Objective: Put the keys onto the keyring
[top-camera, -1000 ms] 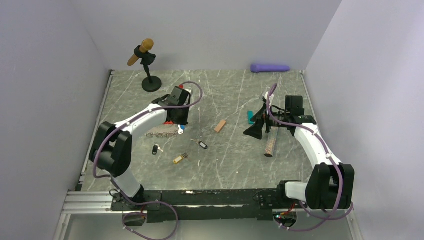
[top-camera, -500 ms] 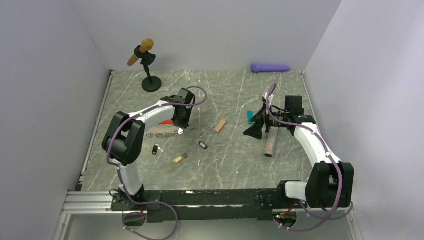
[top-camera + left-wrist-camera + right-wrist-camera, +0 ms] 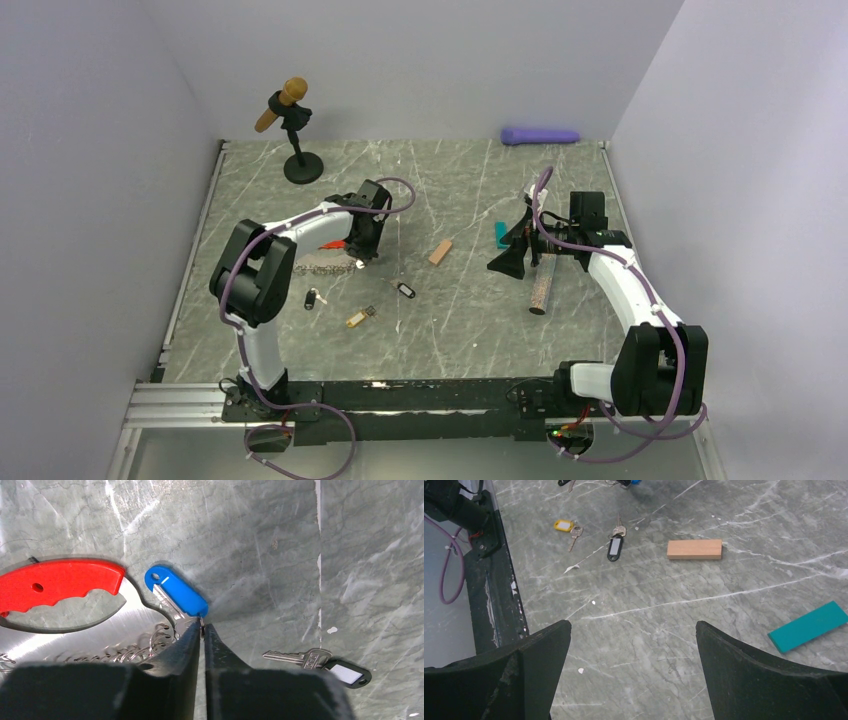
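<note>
I judge this to be the first threading step. My left jaws stand narrow, only a slit between them, and they nip the blue-tagged key (image 3: 175, 591) at the end where its tag meets the small link. That key lies flat on the table (image 3: 370, 555), just beside the keyring (image 3: 30, 592), with the tag's free end almost at the tip of the red clip (image 3: 65, 577). It is a small silver blade lying along an oblong blue plastic tag, which has a hole at the free end and a pale stripe down it. The clip is a curved red grip with a scalloped inner edge and a broad, flat metal plate under it, and the small silver rings along its edge lie bunched against my fingers. How firm my hold on the link is I cannot tell, because the link is hidden at my tips. The next move calls for lifting the key clear and turning it so the link meets one of the small rings on the plate's edge. Something will probably have to steady the clip, or it will likely slide on the smooth stone. My right jaws are spread wide and hold nothing. They hang well apart from the keyring, over bare table with a tan block (image 3: 694, 549) and a teal block (image 3: 809, 626) in their view. The black-tagged key (image 3: 345, 672) and the yellow-tagged key (image 3: 564, 526) lie loose, apart from the keyring and not yet on it.
</note>
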